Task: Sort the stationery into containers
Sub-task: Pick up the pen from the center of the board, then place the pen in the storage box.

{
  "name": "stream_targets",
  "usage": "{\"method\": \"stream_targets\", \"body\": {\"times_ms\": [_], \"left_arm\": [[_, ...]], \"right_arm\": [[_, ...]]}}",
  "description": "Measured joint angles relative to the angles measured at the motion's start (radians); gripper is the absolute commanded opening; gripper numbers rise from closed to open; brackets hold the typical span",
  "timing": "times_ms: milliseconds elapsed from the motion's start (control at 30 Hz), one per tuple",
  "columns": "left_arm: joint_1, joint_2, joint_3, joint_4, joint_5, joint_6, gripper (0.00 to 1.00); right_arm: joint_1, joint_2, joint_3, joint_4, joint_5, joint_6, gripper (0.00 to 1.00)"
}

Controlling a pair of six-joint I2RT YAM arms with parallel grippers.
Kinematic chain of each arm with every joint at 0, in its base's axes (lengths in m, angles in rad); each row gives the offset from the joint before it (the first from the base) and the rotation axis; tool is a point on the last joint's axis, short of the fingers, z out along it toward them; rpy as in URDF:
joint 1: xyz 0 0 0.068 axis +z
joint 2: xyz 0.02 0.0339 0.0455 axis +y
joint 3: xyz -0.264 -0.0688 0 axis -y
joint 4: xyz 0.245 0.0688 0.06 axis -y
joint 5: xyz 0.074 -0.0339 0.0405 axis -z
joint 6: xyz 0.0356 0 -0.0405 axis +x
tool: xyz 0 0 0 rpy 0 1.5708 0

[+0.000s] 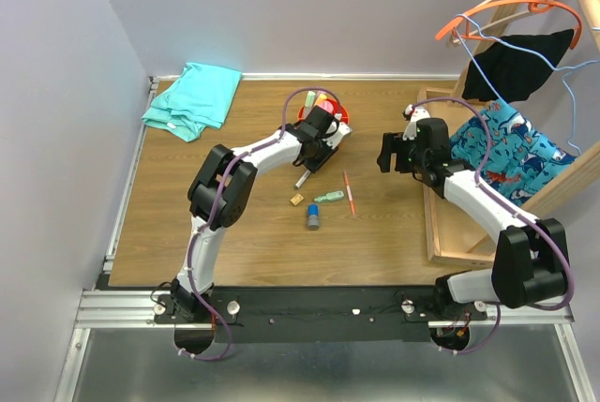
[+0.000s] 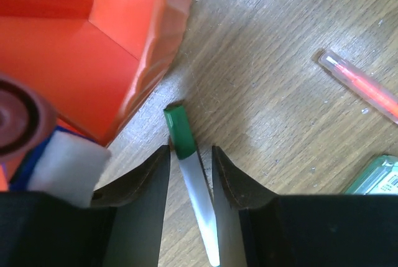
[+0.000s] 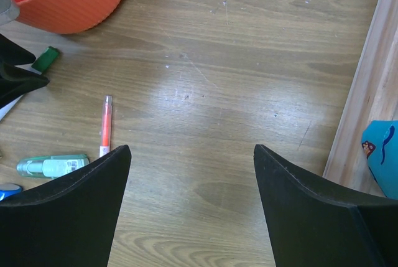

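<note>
A thin white marker (image 2: 194, 186) with a green cap is bracketed by the left gripper (image 2: 190, 149), whose jaws are drawn close on either side of the barrel. Whether it is actually pinched cannot be told. The round orange-red organiser (image 2: 124, 37) is seen just ahead and to the left of that gripper, with the cap end beside its wall. An orange-red pen (image 2: 360, 85) and a green bottle (image 2: 376, 177) are seen to its right. The right gripper (image 3: 193, 208) is held spread wide over the counter (image 3: 249, 61), with nothing between its jaws.
</note>
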Motion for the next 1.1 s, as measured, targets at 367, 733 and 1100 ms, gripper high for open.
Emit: {"method": "stream_targets", "body": {"times_ms": [367,733,1100], "left_arm": [[0.000,-0.011,-0.021,0.018,0.010,-0.011,0.23],[0.002,-0.174,-0.008,-0.021,0.101,-0.018,0.21],[0.049,-0.397,-0.105,0.267,0.262,-0.037,0.20]], "right_arm": [[0.000,0.005,0.000,0.000,0.000,0.000,0.88],[-0.006,0.009,0.000,0.000,0.000,0.000,0.88],[-0.006,0.060,0.023,0.000,0.000,-0.002,0.88]]}}
